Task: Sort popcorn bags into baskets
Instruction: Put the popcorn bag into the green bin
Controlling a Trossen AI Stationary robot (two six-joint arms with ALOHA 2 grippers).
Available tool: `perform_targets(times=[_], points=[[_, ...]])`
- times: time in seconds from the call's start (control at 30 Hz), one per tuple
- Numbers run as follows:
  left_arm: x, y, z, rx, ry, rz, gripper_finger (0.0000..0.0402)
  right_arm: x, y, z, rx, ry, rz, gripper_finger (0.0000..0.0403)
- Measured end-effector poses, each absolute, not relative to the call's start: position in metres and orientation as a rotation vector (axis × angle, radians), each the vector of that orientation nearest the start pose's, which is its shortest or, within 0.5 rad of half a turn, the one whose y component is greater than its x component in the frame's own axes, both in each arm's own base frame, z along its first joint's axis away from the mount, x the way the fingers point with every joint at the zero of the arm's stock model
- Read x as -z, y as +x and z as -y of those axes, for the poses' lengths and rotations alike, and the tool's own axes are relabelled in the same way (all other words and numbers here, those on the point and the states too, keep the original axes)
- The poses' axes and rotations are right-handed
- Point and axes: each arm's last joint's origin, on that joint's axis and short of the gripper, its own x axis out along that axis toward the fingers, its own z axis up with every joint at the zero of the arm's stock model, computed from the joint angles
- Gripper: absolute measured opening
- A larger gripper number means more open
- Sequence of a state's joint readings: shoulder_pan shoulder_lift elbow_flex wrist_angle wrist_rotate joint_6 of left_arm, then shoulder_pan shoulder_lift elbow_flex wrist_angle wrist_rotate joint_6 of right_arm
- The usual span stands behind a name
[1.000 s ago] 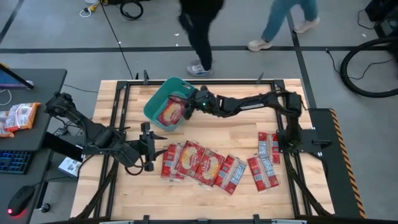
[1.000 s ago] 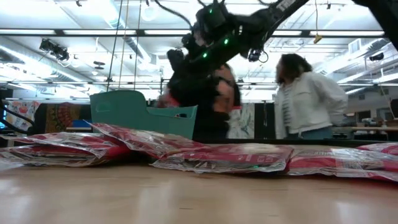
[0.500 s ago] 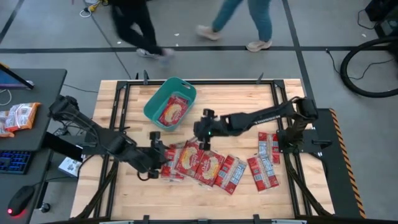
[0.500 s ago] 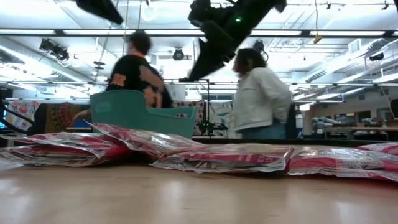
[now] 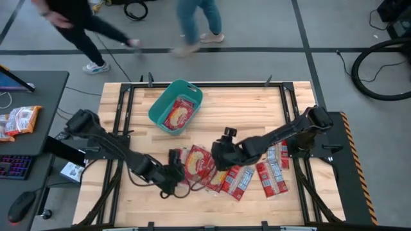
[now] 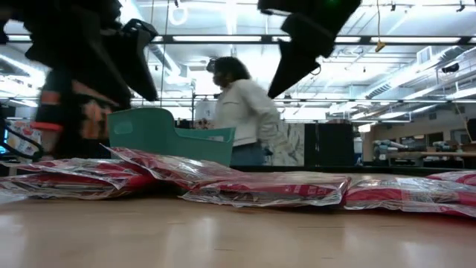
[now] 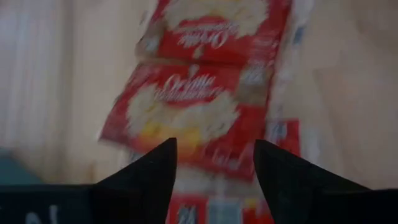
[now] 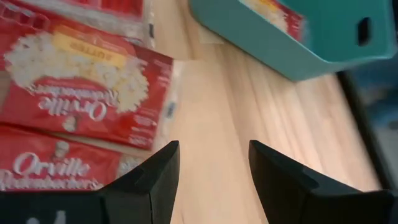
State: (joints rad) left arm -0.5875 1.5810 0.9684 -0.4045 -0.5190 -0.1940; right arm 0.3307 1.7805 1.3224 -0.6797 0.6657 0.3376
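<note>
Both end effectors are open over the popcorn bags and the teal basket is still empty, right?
Not empty: the high view shows a popcorn bag already in the teal basket. Left end effector and right end effector are open over the popcorn bags.

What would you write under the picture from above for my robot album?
Two open robot tools, left and right, over red popcorn bags, with one bag already inside the teal basket.

Robotics laboratory in an open-plan industrial hall. Evidence: wooden workbench on a black frame; grey floor with cables at 2 o'clock; strip-lit ceiling; a person walking behind; desk with keyboard at 9 o'clock.
</note>
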Motion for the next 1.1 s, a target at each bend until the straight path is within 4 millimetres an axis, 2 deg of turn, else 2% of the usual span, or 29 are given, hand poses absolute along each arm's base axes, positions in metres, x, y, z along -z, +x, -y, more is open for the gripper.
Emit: perform_targets(times=[0.13,0.33,0.6,0.77,0.9,1.0,1.1], points=[[-0.177,0.274,0.171,0.026,0.388,-0.838,0.0251,-0.224,0.333,-0.112,0.549,-0.293,-0.912,0.0197],[-0.156,0.286,0.179,0.063,0.433,-0.816,0.0297,-0.224,0.317,-0.126,0.674,-0.343,-0.86,0.0197],[-0.145,0.306,0.196,0.106,0.601,-0.822,0.0304,-0.225,0.311,-0.134,0.692,-0.34,-0.826,0.0197],[-0.129,0.311,0.195,0.042,0.746,-0.906,0.03,-0.225,0.31,-0.136,0.691,-0.329,-0.818,0.0197],[-0.124,0.312,0.191,0.017,0.768,-0.937,0.0286,-0.225,0.311,-0.138,0.687,-0.323,-0.811,0.0197],[-0.123,0.312,0.191,0.016,0.78,-0.942,0.0262,-0.225,0.311,-0.14,0.667,-0.328,-0.804,0.0197],[-0.122,0.312,0.19,0.022,0.779,-0.95,0.0221,-0.226,0.314,-0.146,0.618,-0.347,-0.795,0.0197]])
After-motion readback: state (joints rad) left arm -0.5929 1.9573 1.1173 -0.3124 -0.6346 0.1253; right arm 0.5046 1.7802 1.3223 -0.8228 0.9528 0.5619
